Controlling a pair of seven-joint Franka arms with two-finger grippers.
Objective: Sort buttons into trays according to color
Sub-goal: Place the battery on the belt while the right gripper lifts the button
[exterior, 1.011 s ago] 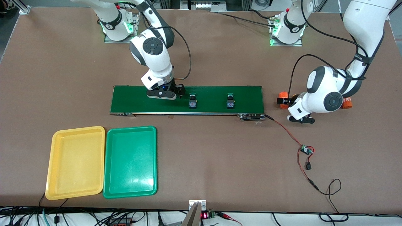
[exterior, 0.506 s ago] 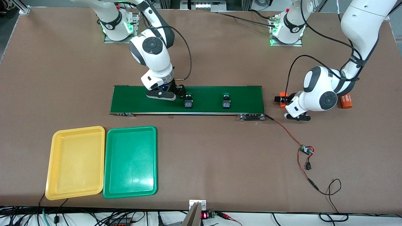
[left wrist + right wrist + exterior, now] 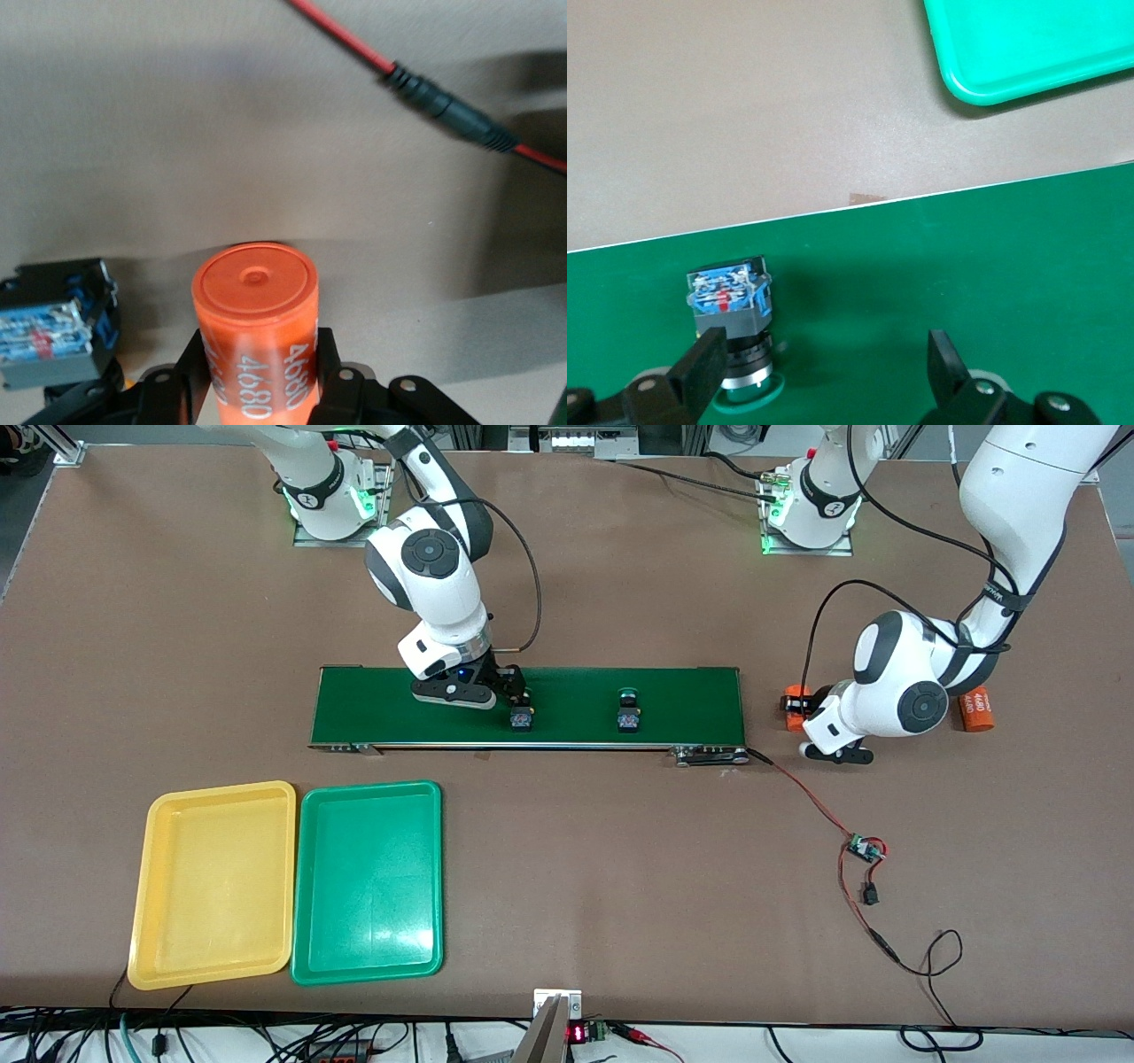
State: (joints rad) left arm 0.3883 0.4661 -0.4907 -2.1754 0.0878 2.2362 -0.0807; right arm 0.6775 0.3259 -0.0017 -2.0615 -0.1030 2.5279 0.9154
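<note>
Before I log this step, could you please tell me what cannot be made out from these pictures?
1. Loose button beside the left gripper: its cap is cut off by the left wrist view's edge, and the arm hides it in the front view.
2. Orange cylinder held in that gripper: the left wrist view's bottom edge cuts off its lower end.
3. Belt button at the open right gripper: one finger partly hides its cap in the right wrist view.

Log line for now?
right hand open over conveyor belt, green button by one finger | second green button on belt | left hand shut on orange cylinder | yellow tray, green tray empty
</note>
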